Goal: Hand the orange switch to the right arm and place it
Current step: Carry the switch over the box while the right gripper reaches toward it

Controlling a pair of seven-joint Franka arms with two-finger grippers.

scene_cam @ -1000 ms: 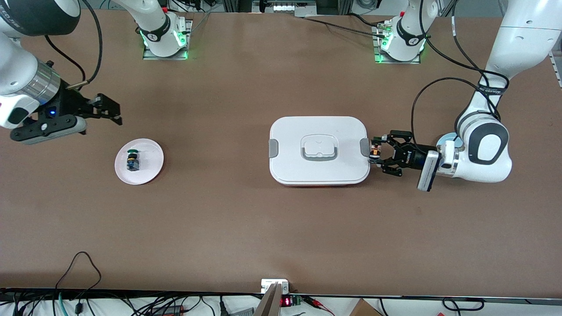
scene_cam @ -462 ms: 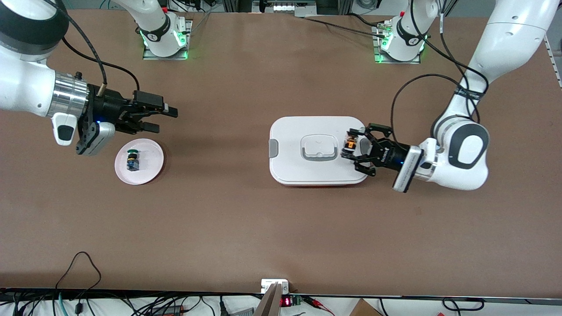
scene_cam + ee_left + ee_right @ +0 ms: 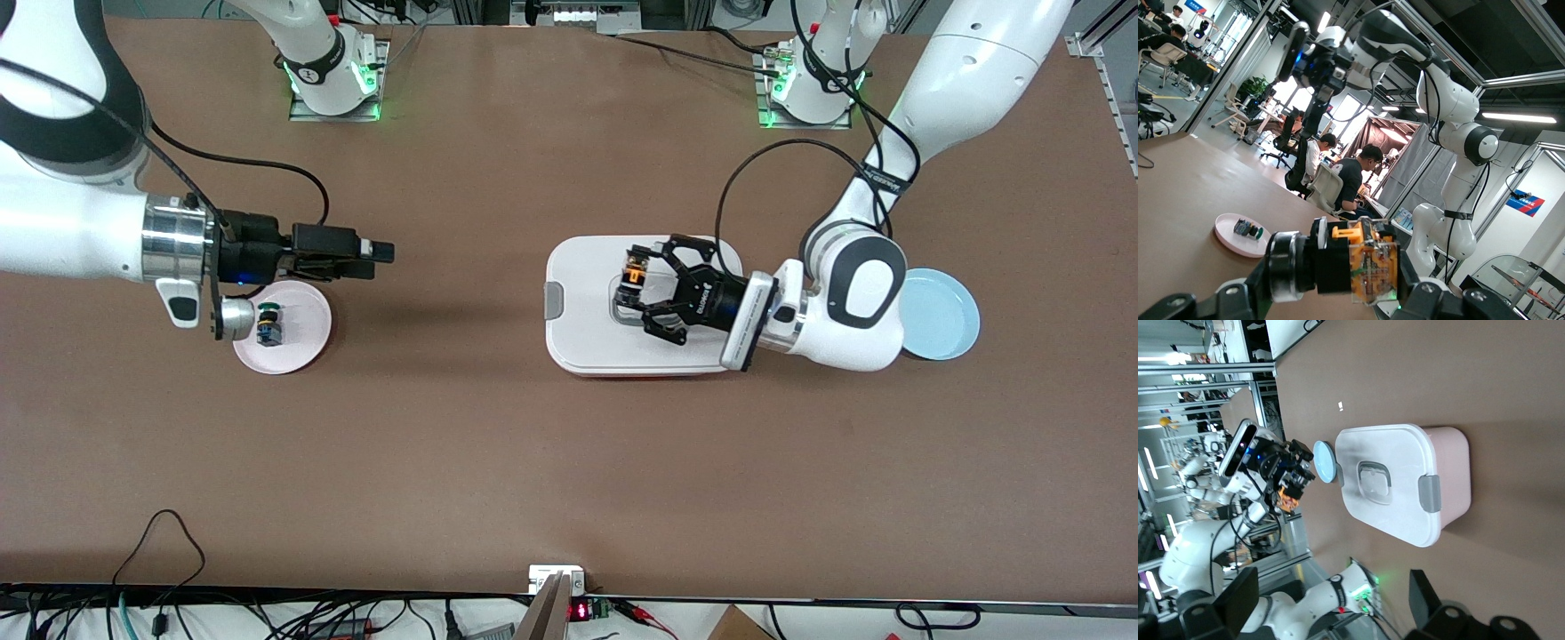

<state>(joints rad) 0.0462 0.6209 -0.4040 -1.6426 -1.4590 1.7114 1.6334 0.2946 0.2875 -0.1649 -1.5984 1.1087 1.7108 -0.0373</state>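
My left gripper (image 3: 635, 277), the black open-linkage one, is shut on the orange switch (image 3: 634, 266) and holds it on its side over the handle of the white lidded box (image 3: 587, 348). In the left wrist view the switch (image 3: 1368, 267) fills the space between the jaws. My right gripper (image 3: 380, 260), slim and black, is open and empty in the air next to the pink plate (image 3: 307, 345), pointing toward the box. In the right wrist view its fingers (image 3: 1239, 595) stand wide apart, and the left gripper with the switch (image 3: 1286, 497) shows farther off.
The pink plate holds a green-capped switch (image 3: 267, 325), also seen in the left wrist view (image 3: 1248, 230). A light blue plate (image 3: 944, 316) lies at the left arm's end, beside the left arm's wrist. Bare brown table lies between the pink plate and the box.
My left gripper has carried the orange switch from the box's end to over its lid handle, uncovering the blue plate. My right gripper has swung out past the pink plate toward the box.
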